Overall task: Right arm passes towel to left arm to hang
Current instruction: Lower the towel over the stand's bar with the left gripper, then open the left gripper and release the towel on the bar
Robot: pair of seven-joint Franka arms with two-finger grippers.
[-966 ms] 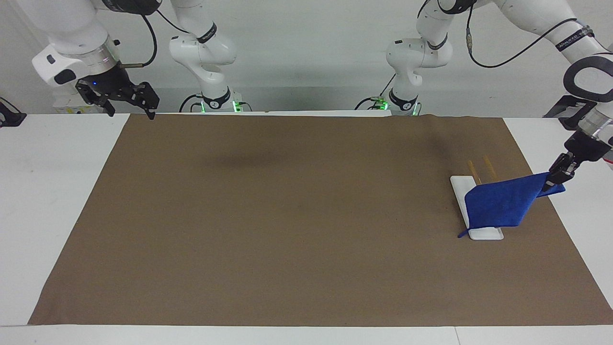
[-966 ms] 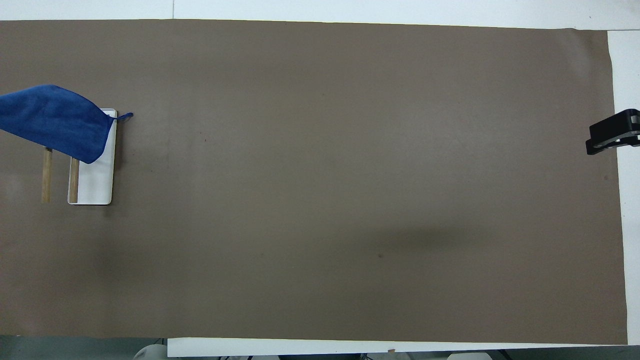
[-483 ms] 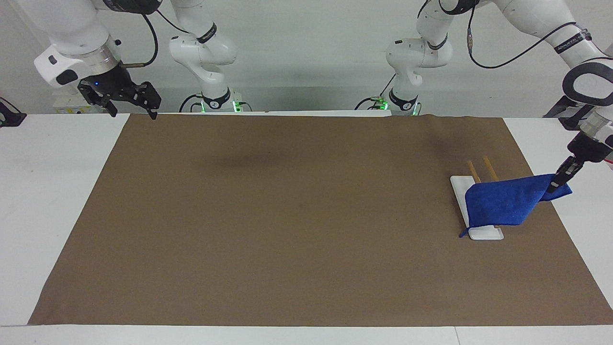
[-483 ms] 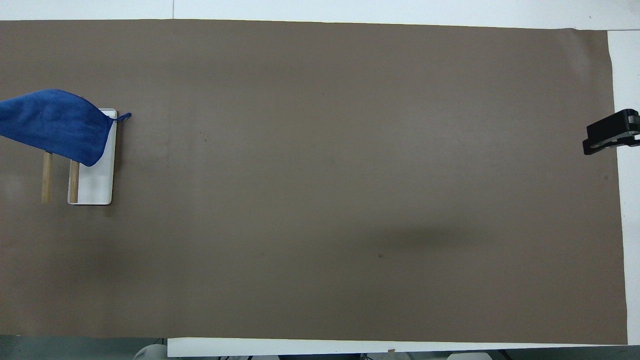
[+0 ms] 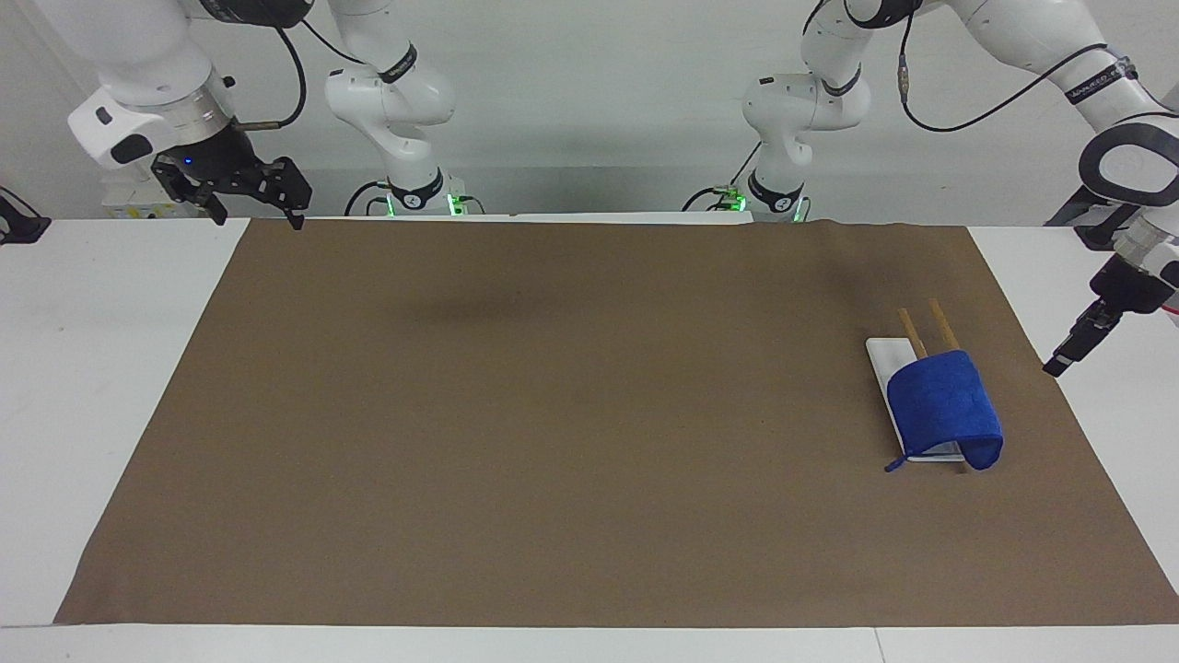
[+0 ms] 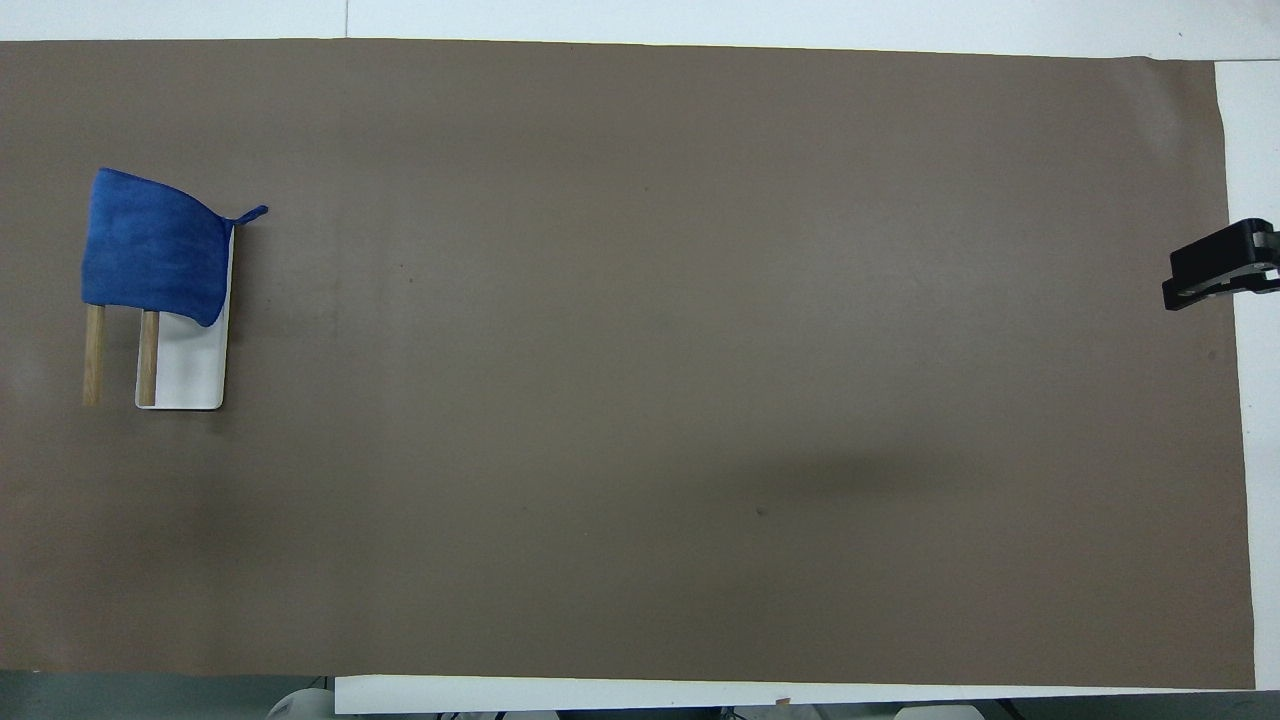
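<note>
The blue towel (image 5: 944, 410) hangs draped over the two wooden bars (image 5: 926, 324) of a small rack with a white base (image 5: 880, 357), at the left arm's end of the table. It also shows in the overhead view (image 6: 150, 250). My left gripper (image 5: 1059, 361) is empty and up in the air over the brown mat's edge, beside the rack and apart from the towel. My right gripper (image 5: 256, 219), with the blue wrist light, is open and empty over the mat's edge at the right arm's end. Its tip shows in the overhead view (image 6: 1215, 265).
A brown mat (image 5: 553, 414) covers most of the white table (image 5: 92, 368). The towel's small loop (image 6: 250, 212) sticks out past the rack's base (image 6: 190, 370).
My left gripper let go of the towel's corner and drew back. The towel dropped and now hangs folded over the rack's bars. The right arm barely moved.
</note>
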